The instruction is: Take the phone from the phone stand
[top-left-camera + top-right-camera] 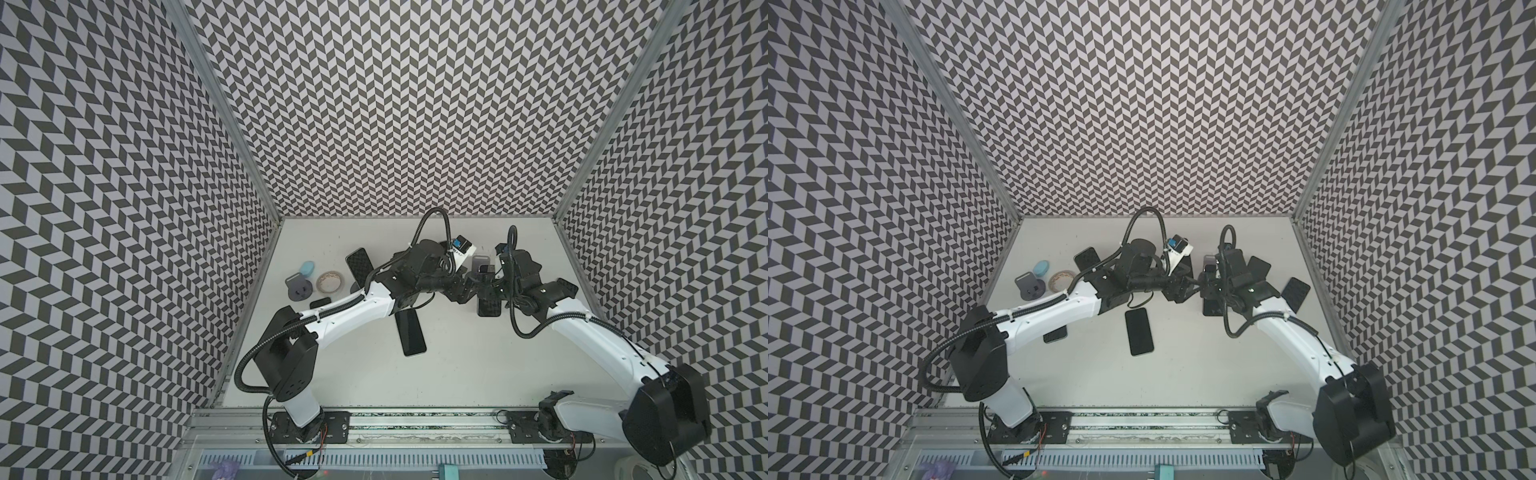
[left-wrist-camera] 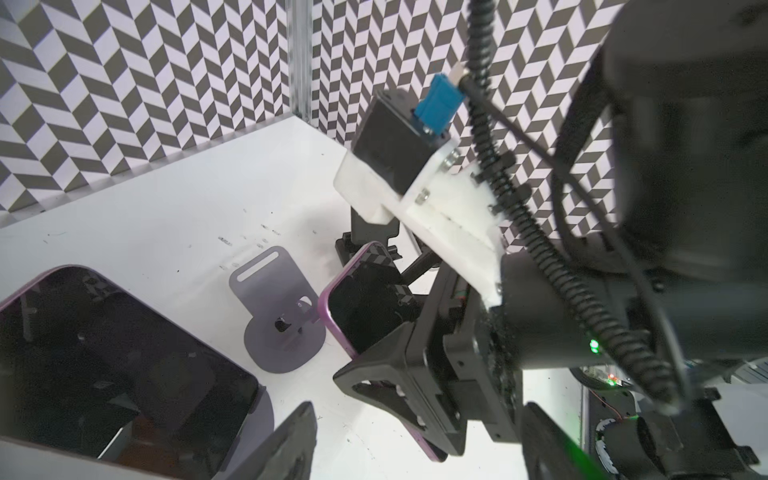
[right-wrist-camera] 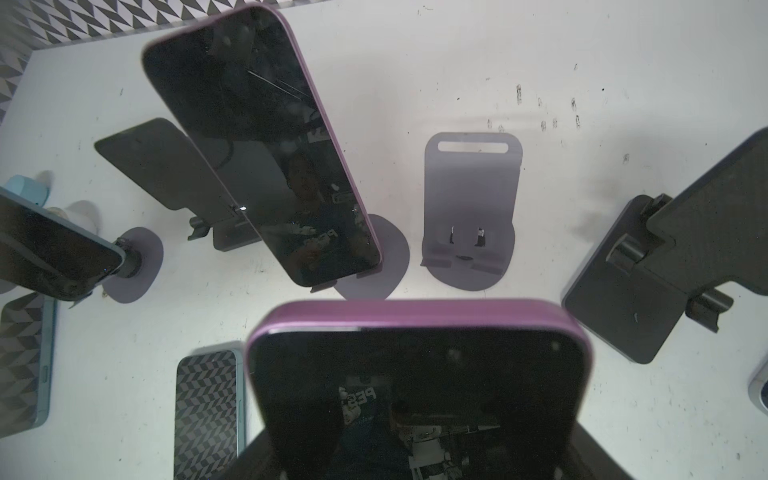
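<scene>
My right gripper (image 1: 486,291) is shut on the phone (image 3: 415,374), a purple-cased one with a dark screen that fills the near part of the right wrist view. The left wrist view shows its fingers (image 2: 374,382) clamped across the phone (image 2: 361,307). The empty grey phone stand (image 3: 471,216) (image 2: 278,307) stands on the table just beyond the phone's top edge, its cradle lip bare. My left gripper (image 2: 419,449) hangs open close beside the right one, with nothing between its fingers. In both top views the two grippers meet mid-table and cover most of the phone (image 1: 488,309) (image 1: 1210,309).
Another purple phone (image 3: 266,145) leans on its own stand beside the empty one. A black phone (image 1: 411,332) lies flat mid-table. A black folding stand (image 3: 648,282) stands to the right. A tape roll (image 1: 330,281), a blue object (image 1: 307,267) and a grey stand (image 1: 299,286) sit far left.
</scene>
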Tool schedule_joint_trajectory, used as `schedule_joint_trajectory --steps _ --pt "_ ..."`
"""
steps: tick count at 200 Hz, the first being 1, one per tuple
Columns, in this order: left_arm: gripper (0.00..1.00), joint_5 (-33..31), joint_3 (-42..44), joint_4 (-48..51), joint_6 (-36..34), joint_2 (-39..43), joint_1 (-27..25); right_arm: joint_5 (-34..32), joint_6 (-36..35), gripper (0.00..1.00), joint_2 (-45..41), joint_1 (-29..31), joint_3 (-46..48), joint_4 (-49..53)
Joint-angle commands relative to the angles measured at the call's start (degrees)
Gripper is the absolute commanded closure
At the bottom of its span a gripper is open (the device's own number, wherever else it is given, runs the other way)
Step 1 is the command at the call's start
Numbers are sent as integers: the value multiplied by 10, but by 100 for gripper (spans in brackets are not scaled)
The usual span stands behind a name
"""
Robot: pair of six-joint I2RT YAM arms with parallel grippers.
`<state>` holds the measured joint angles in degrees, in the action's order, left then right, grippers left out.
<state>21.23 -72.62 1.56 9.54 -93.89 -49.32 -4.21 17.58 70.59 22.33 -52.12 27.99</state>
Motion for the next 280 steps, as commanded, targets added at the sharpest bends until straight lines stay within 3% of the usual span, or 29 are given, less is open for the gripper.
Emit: schedule_joint_trajectory --steps 1,62,116,159,174,209,280 --pt "23 -18 63 -18 19 50 -10 11 15 37 -40 2 19 -21" --pt "23 -95 161 -5 33 126 -59 46 47 38 -120 7 103 1" --pt "22 -150 205 3 51 152 -121 9 75 39 -171 45 120 50" --pt "22 -166 245 -22 91 161 -166 -12 124 39 -157 71 111 81" --pt "22 -174 256 -28 103 163 -178 0 141 48 -160 84 125 69" --pt "22 -189 277 -32 127 169 -200 -20 195 48 -174 135 155 64" --pt "22 -234 332 -25 174 211 -238 -43 248 47 -121 230 196 39"
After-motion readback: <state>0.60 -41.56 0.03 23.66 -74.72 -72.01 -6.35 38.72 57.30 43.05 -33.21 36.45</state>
